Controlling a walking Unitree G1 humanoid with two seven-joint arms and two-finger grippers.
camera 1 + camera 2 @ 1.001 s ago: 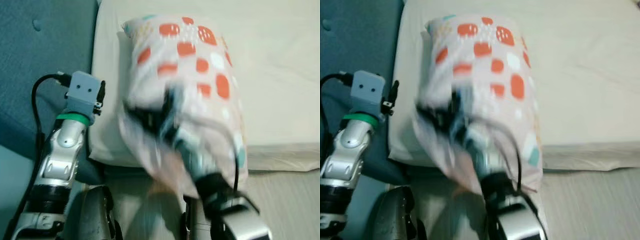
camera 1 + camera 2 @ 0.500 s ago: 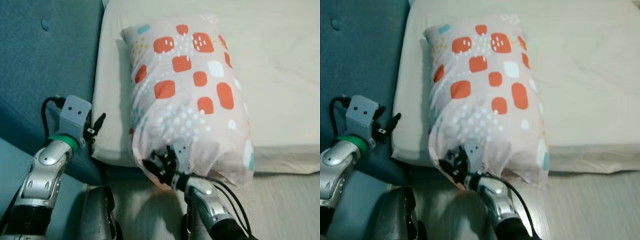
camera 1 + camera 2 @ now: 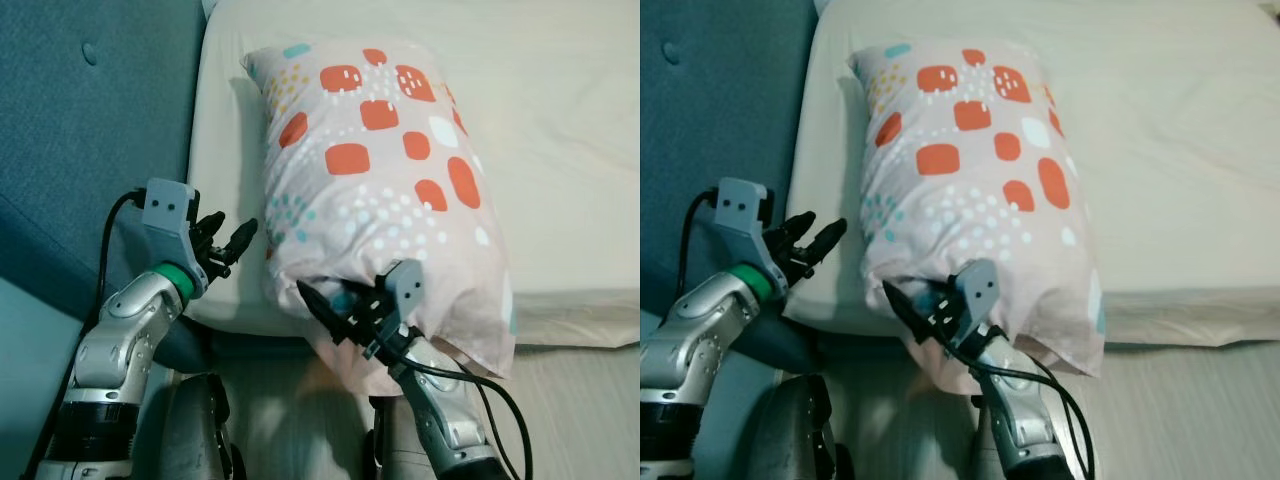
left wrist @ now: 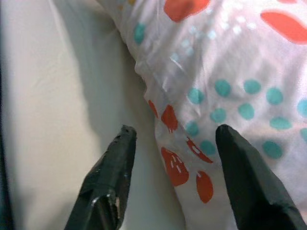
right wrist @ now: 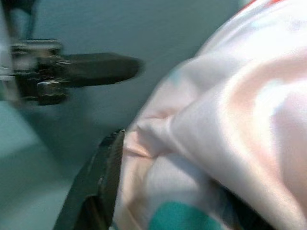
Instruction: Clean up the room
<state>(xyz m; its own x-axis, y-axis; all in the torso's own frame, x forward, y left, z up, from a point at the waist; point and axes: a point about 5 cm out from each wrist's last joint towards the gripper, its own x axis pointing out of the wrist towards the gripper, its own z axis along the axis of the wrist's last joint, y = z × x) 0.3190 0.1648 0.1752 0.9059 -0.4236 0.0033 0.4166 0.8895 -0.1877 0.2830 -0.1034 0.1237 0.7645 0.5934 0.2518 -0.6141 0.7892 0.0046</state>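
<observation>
pillow on the bed, both tools at its near end

my right tool (image 3: 335,305) is at the near, lower end of the pillow (image 3: 385,190), and its fingers look spread with pillowcase fabric bunched between them in the right wrist view; i can't say for sure whether it is gripping or merely pressed into the cloth. my left tool (image 3: 228,243) sits just beside the pillow's left flank, released, its two black fingers (image 4: 111,177) apart with the fabric edge lying between them but not pinched.

the pillow, white with orange blocks and teal dots, lies on the cream bed (image 3: 560,130) with its long axis running away from me, toward the far end of the mattress. its near end overhangs the bed's edge slightly, above the pale floor (image 3: 580,400). the teal headboard (image 3: 90,130) stands to the left.

the relation that matters: the pillow lies ahead of both tools, lengthwise. any push or lift, i judge, goes along that axis, and the right arm is nearer, already in the fabric.
</observation>
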